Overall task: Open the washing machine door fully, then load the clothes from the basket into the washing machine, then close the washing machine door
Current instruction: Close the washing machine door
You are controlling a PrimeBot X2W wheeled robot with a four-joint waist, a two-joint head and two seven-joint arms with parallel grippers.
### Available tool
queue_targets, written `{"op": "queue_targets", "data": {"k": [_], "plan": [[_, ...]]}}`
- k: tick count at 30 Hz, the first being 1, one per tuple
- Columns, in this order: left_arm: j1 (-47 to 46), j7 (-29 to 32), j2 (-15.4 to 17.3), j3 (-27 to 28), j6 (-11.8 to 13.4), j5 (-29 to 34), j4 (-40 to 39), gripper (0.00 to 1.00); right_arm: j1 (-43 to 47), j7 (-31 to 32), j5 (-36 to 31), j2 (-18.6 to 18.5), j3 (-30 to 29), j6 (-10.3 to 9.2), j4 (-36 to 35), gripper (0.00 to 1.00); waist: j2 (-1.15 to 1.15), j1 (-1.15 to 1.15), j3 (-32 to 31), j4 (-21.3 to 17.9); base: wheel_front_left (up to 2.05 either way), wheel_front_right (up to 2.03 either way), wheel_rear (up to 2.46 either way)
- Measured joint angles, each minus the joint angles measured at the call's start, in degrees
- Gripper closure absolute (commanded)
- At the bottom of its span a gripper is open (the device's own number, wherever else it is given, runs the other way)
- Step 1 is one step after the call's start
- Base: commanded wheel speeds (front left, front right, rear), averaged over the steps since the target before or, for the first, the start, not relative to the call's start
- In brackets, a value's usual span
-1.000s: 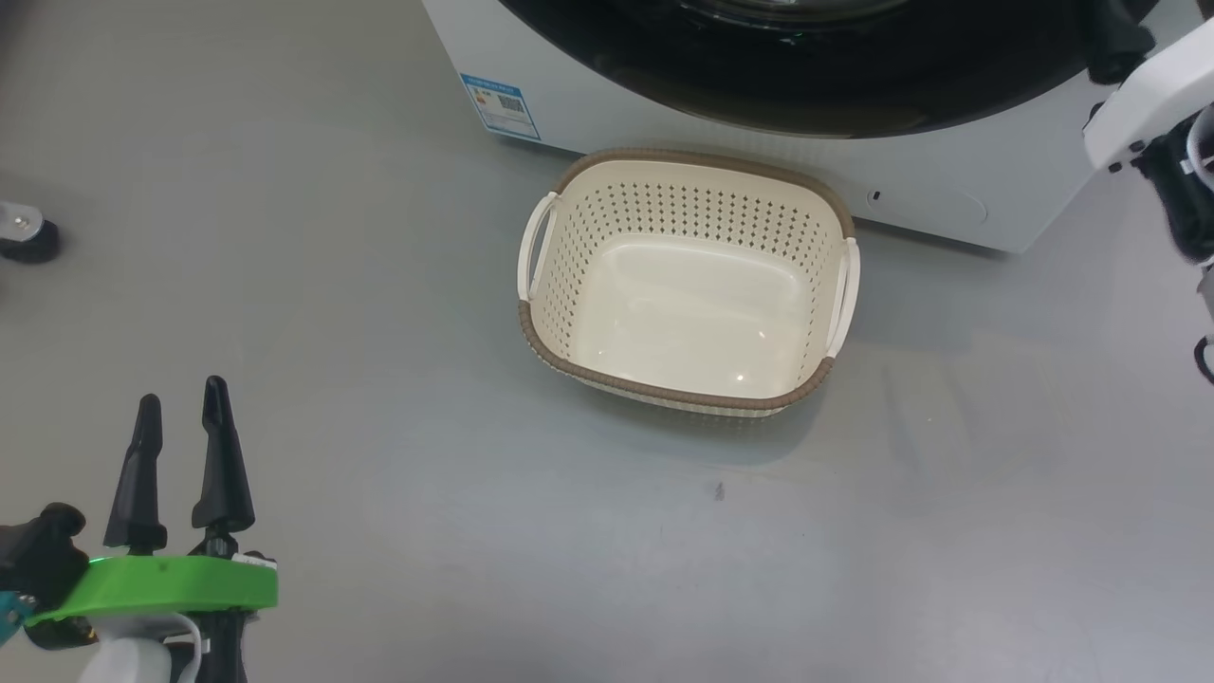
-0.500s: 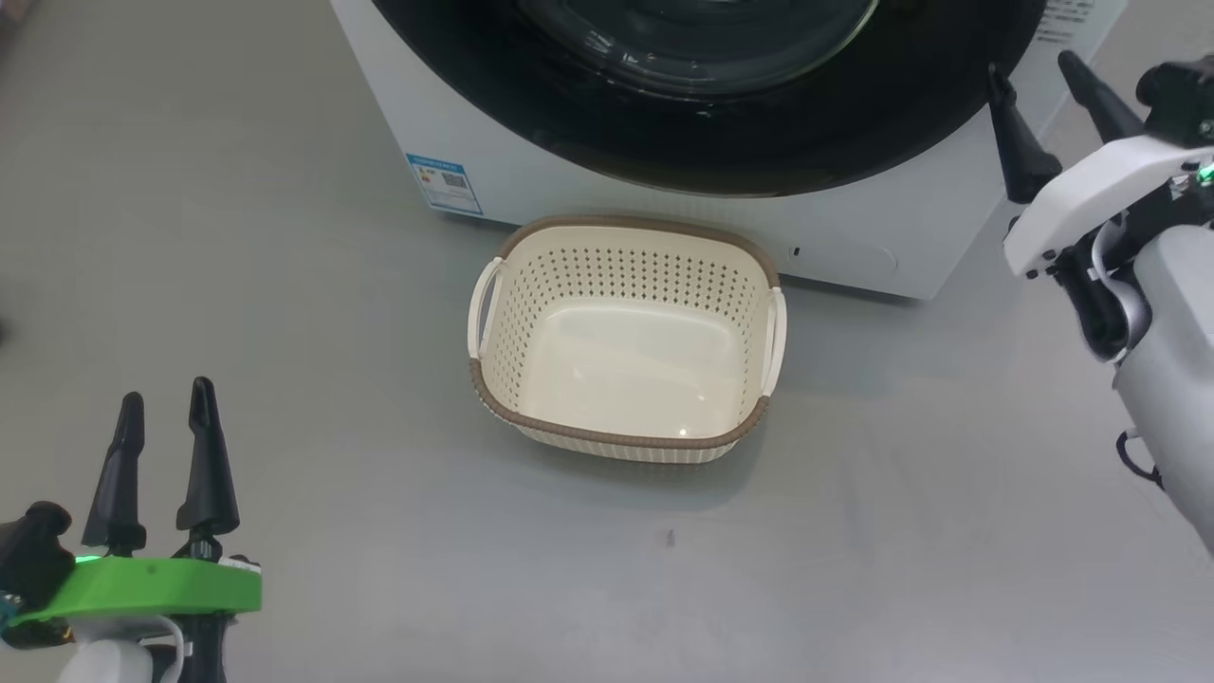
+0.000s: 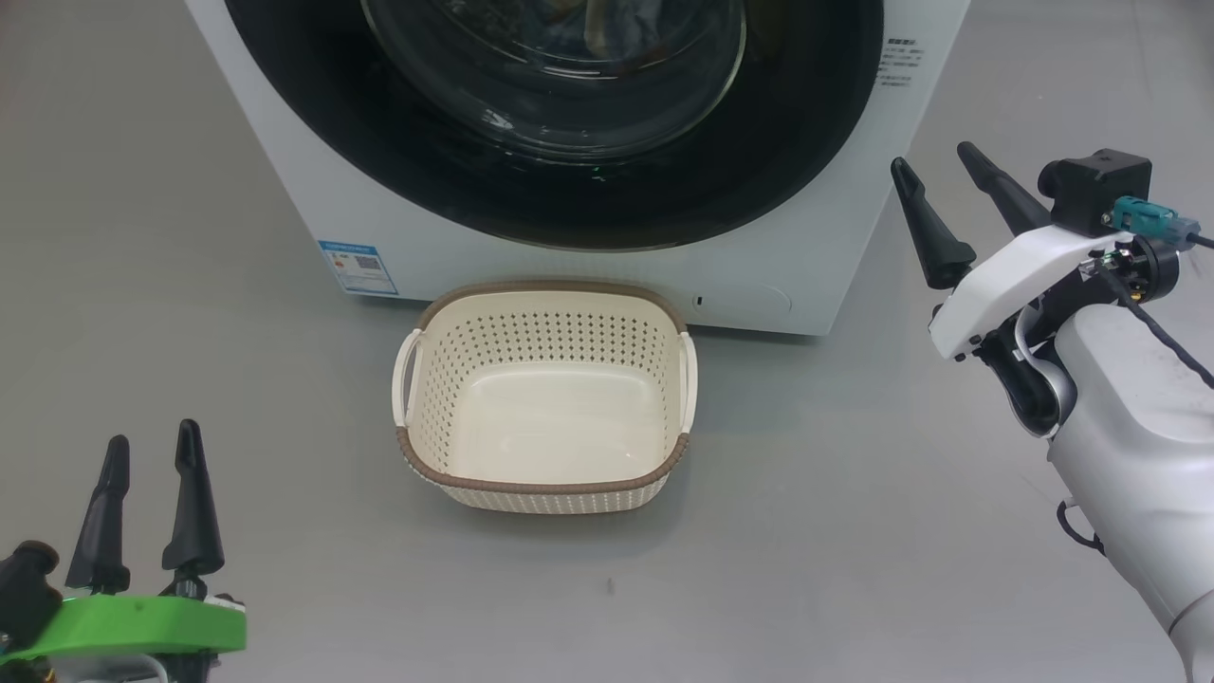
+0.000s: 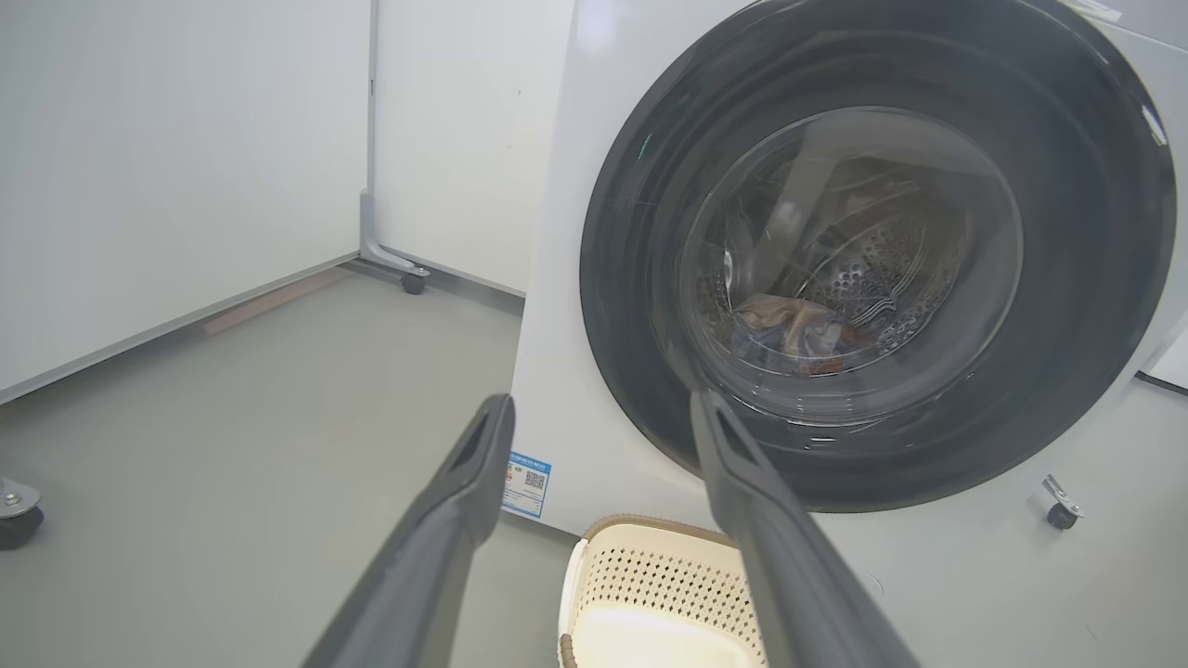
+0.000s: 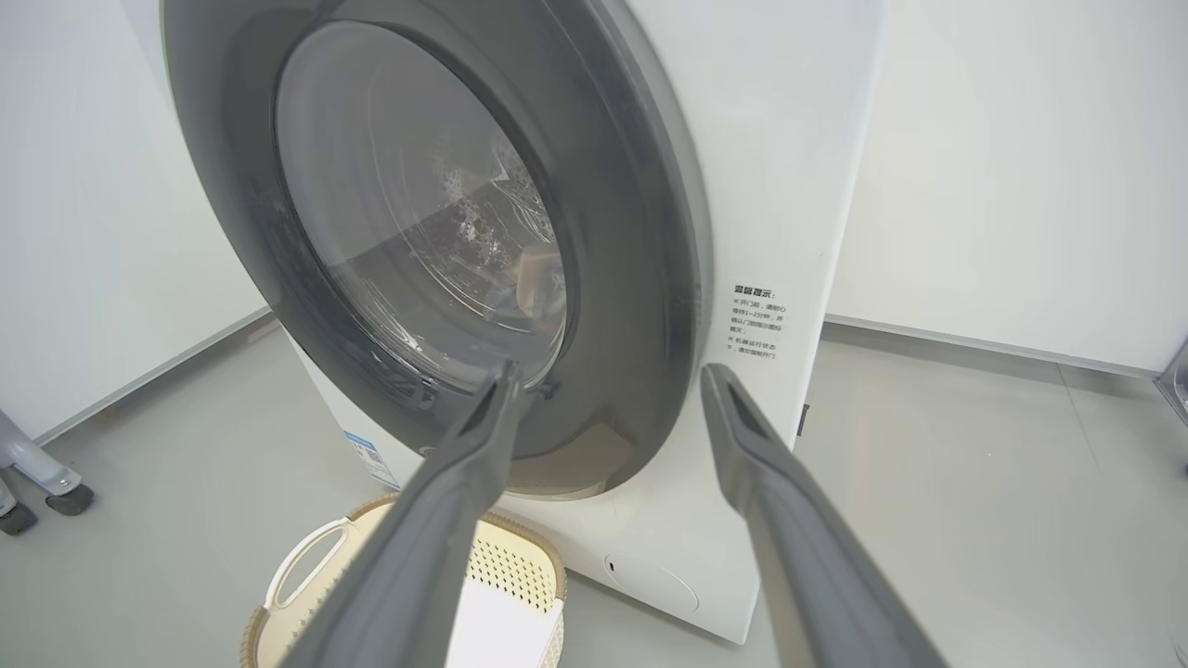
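Observation:
The white washing machine [image 3: 285,180] stands at the top of the head view, and the washing machine door [image 3: 446,190], with its black rim and glass bowl, lies shut against it. Through the glass of the door [image 4: 631,278] the clothes [image 4: 789,334] lie in the steel drum. The cream basket [image 3: 541,488] sits on the floor against the machine's front, with nothing in it. At the lower left my left gripper [image 3: 152,433] is open and holds nothing. To the right of the machine, off its lower corner, my right gripper [image 3: 931,156] is also open. It [image 5: 612,370] points at the door's right edge [image 5: 640,232].
A blue label [image 3: 358,267] marks the machine's lower left corner. White partition panels on castered feet [image 4: 401,274] stand left of the machine, and a caster [image 4: 14,520] sits at the far left. Another caster [image 4: 1058,506] lies right of the machine. Grey floor surrounds the basket.
The head camera has shifted, so more of the door shows and the basket sits lower left. My right arm has come away from the door's edge to the machine's right side.

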Motion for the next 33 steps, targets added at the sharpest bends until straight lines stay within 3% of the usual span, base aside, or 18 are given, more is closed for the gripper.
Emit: {"op": "queue_targets", "data": {"k": [20, 33], "plan": [[2.49, 0.0, 0.05, 0.35, 0.0, -0.75, -2.09, 0.0, 12.05, 0.0, -2.75, 0.41, -9.32, -0.65, -14.34, 0.0, 0.0, 0.0, -3.8, -7.45, 0.0, 0.0, 0.0], [4.16, 0.0, 0.52, 0.89, 0.0, -0.75, -3.13, 0.0, 21.76, 0.0, -4.36, 2.74, -11.34, -0.64, -18.36, 0.0, 0.0, 0.0, -4.94, -10.58, 0.0, 0.0, 0.0]]}}
